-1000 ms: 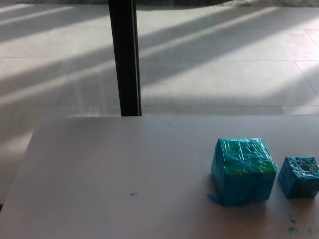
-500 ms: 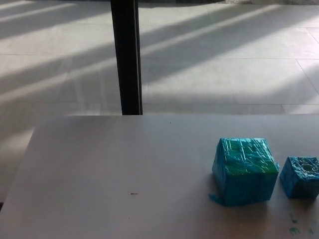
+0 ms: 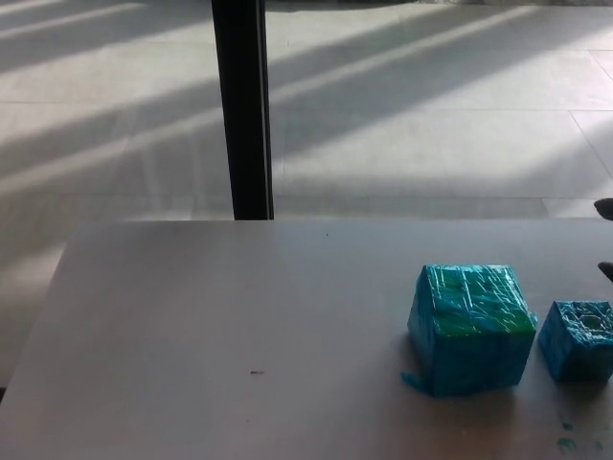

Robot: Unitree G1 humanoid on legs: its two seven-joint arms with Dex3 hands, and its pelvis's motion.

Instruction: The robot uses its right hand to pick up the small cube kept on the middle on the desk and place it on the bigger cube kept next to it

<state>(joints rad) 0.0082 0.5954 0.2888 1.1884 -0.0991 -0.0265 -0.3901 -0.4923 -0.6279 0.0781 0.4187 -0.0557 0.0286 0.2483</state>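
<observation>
Your right hand (image 3: 605, 240) barely shows, fingers unreadable; grip the small cube (image 3: 578, 340), likely light and tape-slick, by opposite side faces

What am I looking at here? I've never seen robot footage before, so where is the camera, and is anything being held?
The camera sits on a humanoid robot's head, looking down at a grey desk. On it stand two cubes wrapped in blue-green tape: a bigger cube and, just to its right and apart from it, a small cube. Dark tips at the right edge are probably the robot's right hand coming into view; too little shows to tell its pose. It holds nothing visible. The left hand is out of view. Behind the desk are a black post and sunlit floor.
</observation>
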